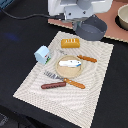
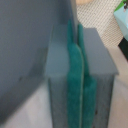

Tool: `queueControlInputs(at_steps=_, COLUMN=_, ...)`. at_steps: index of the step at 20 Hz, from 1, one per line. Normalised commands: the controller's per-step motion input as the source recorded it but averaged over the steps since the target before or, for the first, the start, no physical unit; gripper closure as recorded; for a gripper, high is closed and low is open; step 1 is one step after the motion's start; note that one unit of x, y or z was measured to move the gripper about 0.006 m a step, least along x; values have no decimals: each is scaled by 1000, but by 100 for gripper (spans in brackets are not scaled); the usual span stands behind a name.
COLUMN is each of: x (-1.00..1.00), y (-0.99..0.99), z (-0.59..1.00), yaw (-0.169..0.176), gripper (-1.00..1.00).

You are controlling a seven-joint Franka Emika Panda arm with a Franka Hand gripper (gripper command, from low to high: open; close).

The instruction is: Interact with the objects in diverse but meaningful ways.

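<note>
White boxy arm housing (image 1: 80,7) above a grey pincer (image 2: 80,75) with teal-green finger pads (image 2: 73,75)

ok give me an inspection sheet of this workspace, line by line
surface: pale woven placemat on a black table
job's things: ridged yellow-orange bread loaf, pale blue house-shaped carton, red-brown sausage, silver fish lying on the round tan plate, grey pan under the arm
clutter: orange-handled fork, orange-handled knife, bowl at the exterior view's right edge
grippers: gripper green pads apart, part open
cables: black cable across the table
surroundings: nothing seen
</note>
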Motion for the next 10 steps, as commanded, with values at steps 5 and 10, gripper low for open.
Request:
queueControlInputs(at_steps=5, x=-938, y=-63, z=28, yaw=43, gripper=100)
queueControlInputs(at_steps=10, x=-975, y=-112, z=-4, yaw=21, gripper=100)
